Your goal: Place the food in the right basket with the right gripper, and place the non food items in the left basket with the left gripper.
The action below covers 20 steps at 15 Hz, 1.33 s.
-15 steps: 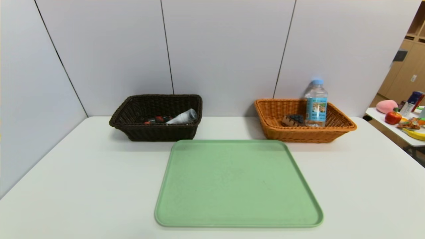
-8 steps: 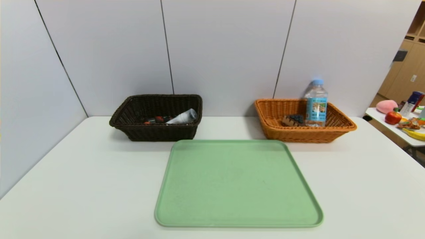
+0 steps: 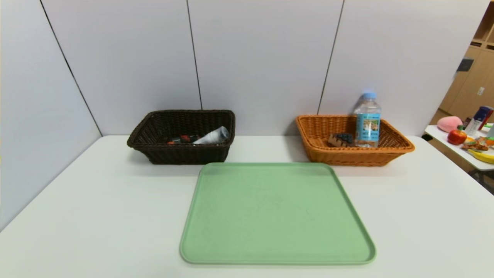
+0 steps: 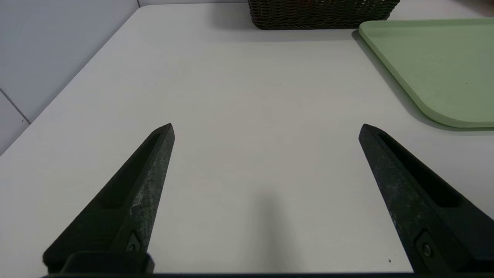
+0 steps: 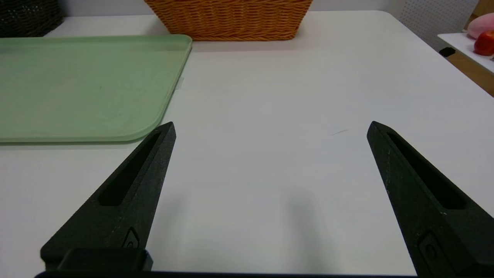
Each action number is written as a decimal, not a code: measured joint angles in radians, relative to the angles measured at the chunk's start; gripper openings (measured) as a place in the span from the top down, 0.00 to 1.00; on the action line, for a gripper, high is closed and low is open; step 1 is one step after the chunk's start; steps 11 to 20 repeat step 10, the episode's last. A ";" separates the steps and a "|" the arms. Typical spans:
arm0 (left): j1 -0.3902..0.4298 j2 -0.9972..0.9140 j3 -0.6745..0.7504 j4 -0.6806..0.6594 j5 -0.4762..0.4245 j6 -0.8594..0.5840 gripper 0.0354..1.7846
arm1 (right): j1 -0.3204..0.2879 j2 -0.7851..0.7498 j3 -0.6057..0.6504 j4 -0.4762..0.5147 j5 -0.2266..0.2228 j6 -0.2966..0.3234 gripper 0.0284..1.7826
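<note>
The dark brown left basket [image 3: 154, 143] stands at the back left and holds a white spray bottle with a silver cap [image 3: 213, 136] and a small red item [image 3: 184, 138]; the soap bar and dark cone tube are hidden. The orange right basket [image 3: 389, 148] at the back right holds the upright water bottle [image 3: 367, 120] and the chocolate cake slice [image 3: 341, 139]. Neither arm shows in the head view. My left gripper [image 4: 266, 125] is open and empty over bare table, near the table's left front. My right gripper [image 5: 271, 123] is open and empty over bare table, right of the tray.
A green tray [image 3: 276, 212] lies bare in the table's middle; its edge shows in the left wrist view [image 4: 424, 65] and the right wrist view [image 5: 77, 85]. A side table [image 3: 469, 144] at the far right carries toy fruit and packages. Grey wall panels stand behind the baskets.
</note>
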 joint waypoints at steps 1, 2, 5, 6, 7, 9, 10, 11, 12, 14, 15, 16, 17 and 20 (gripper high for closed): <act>0.000 0.000 0.000 0.000 0.000 0.000 0.06 | 0.000 0.000 0.000 0.000 0.000 0.000 0.04; 0.000 0.000 0.000 0.000 0.000 -0.001 0.06 | 0.000 0.000 0.000 0.000 0.000 0.000 0.04; 0.000 0.000 0.000 0.000 0.000 0.000 0.06 | 0.000 0.000 -0.002 0.011 0.000 0.000 0.04; 0.000 0.000 0.000 0.000 0.000 0.000 0.06 | 0.000 0.000 -0.003 0.005 0.000 0.001 0.04; 0.000 0.000 0.000 0.000 0.000 -0.001 0.06 | 0.000 0.000 -0.003 0.002 0.000 0.001 0.04; 0.000 0.000 0.000 0.000 0.000 0.000 0.06 | 0.000 0.000 -0.002 0.001 0.000 0.001 0.04; 0.000 0.000 0.000 0.000 0.000 0.000 0.06 | 0.000 0.000 -0.001 0.001 0.000 0.001 0.04; 0.000 0.000 0.000 0.000 0.000 0.000 0.06 | 0.000 0.000 -0.001 0.001 0.000 0.001 0.04; 0.000 0.000 0.000 0.000 0.000 0.000 0.06 | 0.000 0.000 -0.001 0.001 0.000 0.001 0.04; 0.000 0.000 0.000 0.000 0.000 0.000 0.06 | 0.000 0.000 -0.001 0.001 0.000 0.001 0.04; 0.000 0.000 0.000 0.000 0.000 0.000 0.06 | 0.000 0.000 -0.001 0.001 0.000 0.001 0.04; 0.000 0.000 0.000 0.000 0.000 0.000 0.06 | 0.000 0.000 -0.001 0.001 0.000 0.001 0.04; 0.000 0.000 0.000 0.000 0.000 0.000 0.06 | 0.000 0.000 -0.001 0.001 0.000 0.001 0.04; 0.000 0.000 0.000 0.000 0.000 0.000 0.06 | 0.000 0.000 -0.001 0.001 0.000 0.001 0.04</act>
